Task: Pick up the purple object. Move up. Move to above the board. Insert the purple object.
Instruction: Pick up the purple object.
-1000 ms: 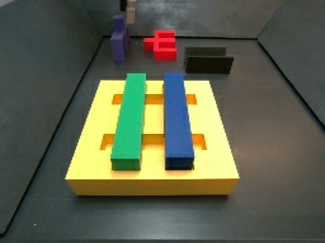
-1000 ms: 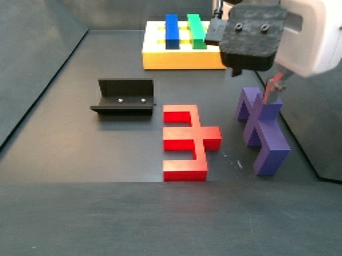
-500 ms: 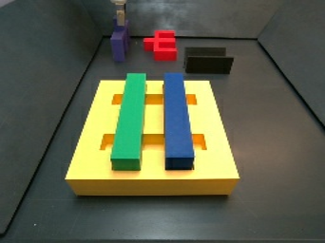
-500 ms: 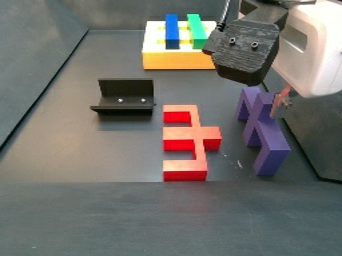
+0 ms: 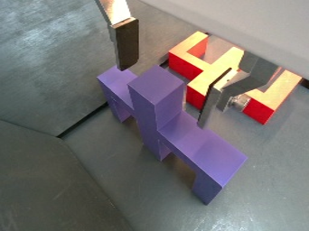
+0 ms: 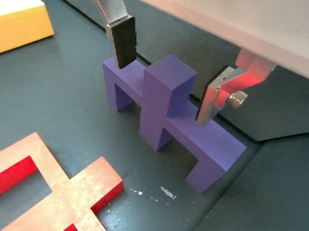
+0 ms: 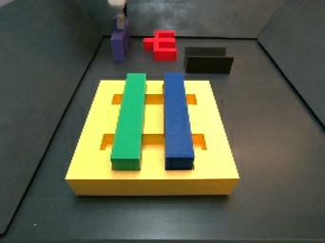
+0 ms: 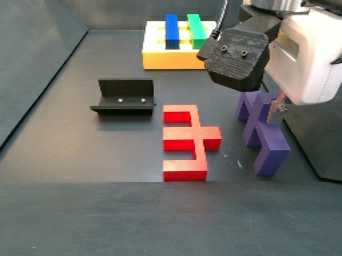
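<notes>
The purple object (image 8: 265,132) lies on the dark floor next to the red block, also seen in a side view (image 7: 118,43) at the far end. In both wrist views it sits right under me (image 5: 182,144) (image 6: 182,135). My gripper (image 5: 167,93) (image 6: 164,89) is open, with one finger (image 6: 122,50) on each side of the raised centre stub and gaps on both sides. The gripper (image 8: 265,100) hangs low over the piece. The yellow board (image 7: 89,157) (image 8: 163,60) lies apart from it, with a green bar (image 7: 129,119) and a blue bar (image 7: 178,119) in its slots.
A red block (image 8: 187,140) (image 7: 160,42) (image 5: 200,65) lies right beside the purple object. The black fixture (image 8: 123,97) (image 7: 208,61) stands between the red block and the board. Dark walls enclose the floor; one runs close behind the purple object.
My gripper has come down over the purple object, so that its fingers now straddle the centre stub. The pieces have not moved.
</notes>
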